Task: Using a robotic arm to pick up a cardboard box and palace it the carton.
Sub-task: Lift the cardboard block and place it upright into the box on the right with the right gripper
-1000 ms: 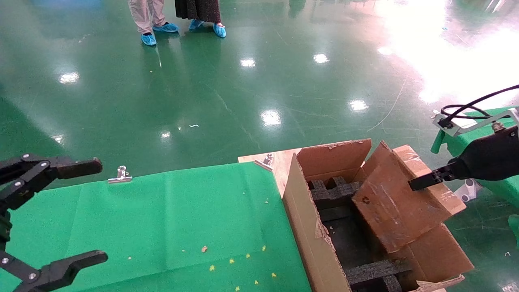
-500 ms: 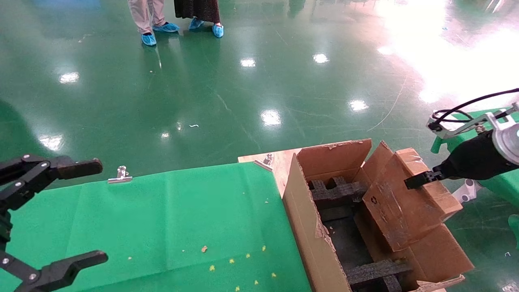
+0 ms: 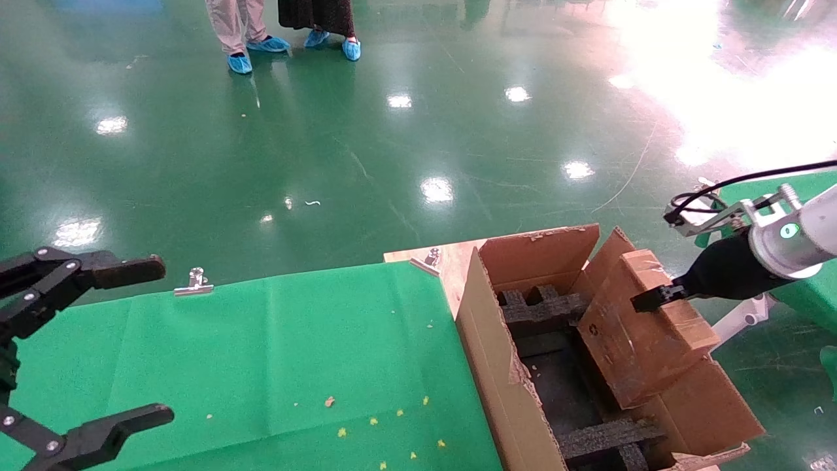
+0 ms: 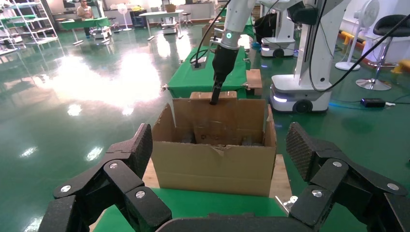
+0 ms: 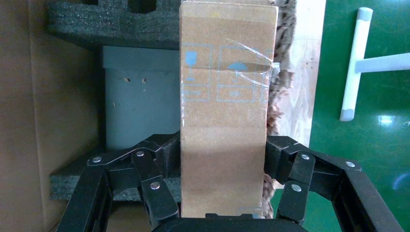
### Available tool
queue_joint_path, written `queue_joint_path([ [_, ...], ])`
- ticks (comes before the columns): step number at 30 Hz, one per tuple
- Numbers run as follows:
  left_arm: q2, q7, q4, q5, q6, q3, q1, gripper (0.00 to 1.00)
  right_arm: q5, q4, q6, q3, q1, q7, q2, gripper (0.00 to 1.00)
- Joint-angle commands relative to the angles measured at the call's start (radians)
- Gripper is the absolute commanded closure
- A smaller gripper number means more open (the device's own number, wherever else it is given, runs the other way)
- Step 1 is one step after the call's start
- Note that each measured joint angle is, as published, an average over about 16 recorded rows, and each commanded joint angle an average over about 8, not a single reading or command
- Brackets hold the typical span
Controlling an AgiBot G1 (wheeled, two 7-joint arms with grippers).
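The small brown cardboard box (image 3: 631, 337) hangs tilted over the right half of the large open carton (image 3: 494, 366), its lower end down among the black foam blocks (image 3: 539, 307). The white right arm's gripper (image 3: 649, 299) is shut on the box's upper end. In the right wrist view the taped cardboard box (image 5: 225, 96) fills the gap of the right gripper (image 5: 222, 162), and both pads (image 5: 167, 154) press its sides. My left gripper (image 3: 85, 343) stands open and empty over the green cloth at the near left. From the left wrist view, the left gripper (image 4: 220, 154) faces the carton (image 4: 212, 166).
The carton stands on a wooden board (image 3: 451, 261) beside the green cloth table (image 3: 274, 353), which is held by metal clips (image 3: 194, 281). A second green table (image 3: 804, 294) with a white leg (image 5: 355, 63) lies to the right. Two people (image 3: 288, 26) stand far off on the green floor.
The right gripper has moved left and down with the cardboard box, carrying it further over and into the carton. The left arm has not moved.
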Motion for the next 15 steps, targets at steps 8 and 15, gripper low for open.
queue_joint_path([
  [8, 0.000, 0.000, 0.000, 0.000, 0.000, 0.000, 0.000, 0.00, 0.025, -0.035, 0.038, 0.011, -0.067, -0.013, -0.028, 1.00],
  [15, 0.000, 0.000, 0.000, -0.001, 0.000, 0.001, 0.000, 0.00, 0.045, -0.063, 0.054, 0.020, -0.110, -0.030, -0.045, 1.00],
])
